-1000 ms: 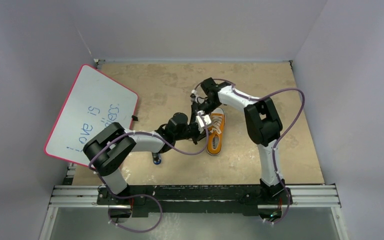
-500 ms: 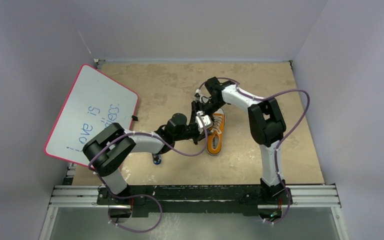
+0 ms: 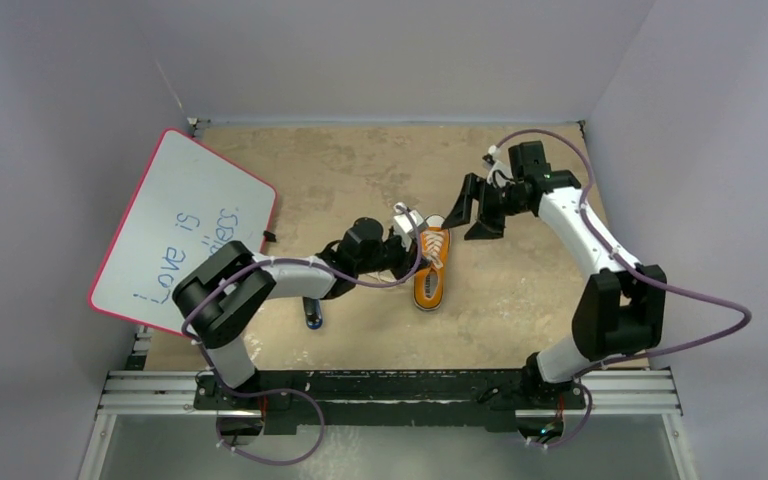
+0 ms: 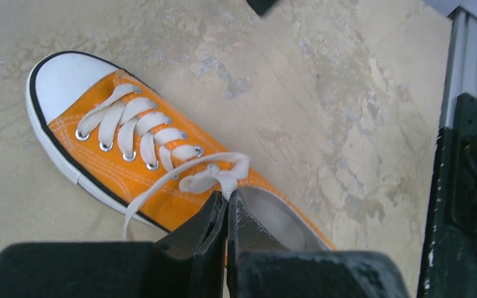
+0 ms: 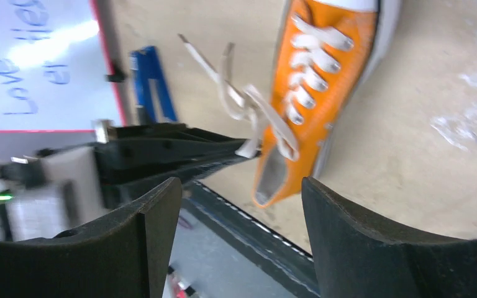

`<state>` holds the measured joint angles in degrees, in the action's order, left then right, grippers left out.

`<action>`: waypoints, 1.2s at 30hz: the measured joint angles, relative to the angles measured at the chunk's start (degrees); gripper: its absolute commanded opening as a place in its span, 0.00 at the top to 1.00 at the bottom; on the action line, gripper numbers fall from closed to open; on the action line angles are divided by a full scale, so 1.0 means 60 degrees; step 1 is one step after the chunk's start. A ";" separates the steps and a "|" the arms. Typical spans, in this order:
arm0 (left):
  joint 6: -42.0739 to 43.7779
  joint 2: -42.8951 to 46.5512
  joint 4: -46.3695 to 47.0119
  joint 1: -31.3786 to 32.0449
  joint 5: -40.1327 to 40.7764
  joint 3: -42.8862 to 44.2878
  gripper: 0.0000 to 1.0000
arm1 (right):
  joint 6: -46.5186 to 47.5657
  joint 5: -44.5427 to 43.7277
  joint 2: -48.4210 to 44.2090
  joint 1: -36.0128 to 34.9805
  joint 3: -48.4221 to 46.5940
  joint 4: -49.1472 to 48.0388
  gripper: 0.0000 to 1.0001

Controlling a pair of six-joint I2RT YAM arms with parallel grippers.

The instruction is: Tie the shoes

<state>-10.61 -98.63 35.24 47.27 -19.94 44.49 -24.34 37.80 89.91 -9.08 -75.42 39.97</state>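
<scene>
The shoe is a small orange sneaker with a white toe cap, lying mid-table with its toe toward the back. In the left wrist view, the shoe has white laces bunched at its tongue, and my left gripper is shut on that lace. From above, the left gripper sits at the shoe's left side. My right gripper hangs open, apart from the shoe on its right. Its view shows the shoe, raised lace strands, and nothing between the fingers of the right gripper.
A pink-rimmed whiteboard with blue writing leans at the left. A small blue-and-black object lies under the left arm. The black rail bounds the near edge; grey walls enclose the table.
My right gripper has opened, let go of the lace and swung away to the right of the shoe. The left gripper stays shut on the lace, shifted slightly back.
</scene>
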 measured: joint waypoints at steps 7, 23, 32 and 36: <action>-0.0925 -0.0277 -0.0871 -0.0135 -0.0419 0.0838 1.00 | 0.1064 -0.1785 -0.1934 -0.0131 0.1945 -0.0503 0.26; -0.1100 -0.0484 -0.2470 -0.0849 -0.0754 0.1395 1.00 | 0.3894 -0.2280 -0.5264 -0.3370 0.4313 -0.3694 0.03; -0.1286 -0.1723 -0.3228 -0.1056 -0.1228 0.2575 1.00 | 0.7763 -0.1206 -0.6816 -0.5468 0.5351 -0.4641 0.01; -0.1308 -0.1927 -0.3468 -0.1078 -0.1439 0.2889 1.00 | 0.9103 -0.1843 -0.5238 -0.6805 0.5253 -0.4721 0.11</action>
<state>-18.46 -110.19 14.44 40.80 -28.58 61.82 30.28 26.74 58.48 -49.91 -43.90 11.64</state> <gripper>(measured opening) 0.009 0.976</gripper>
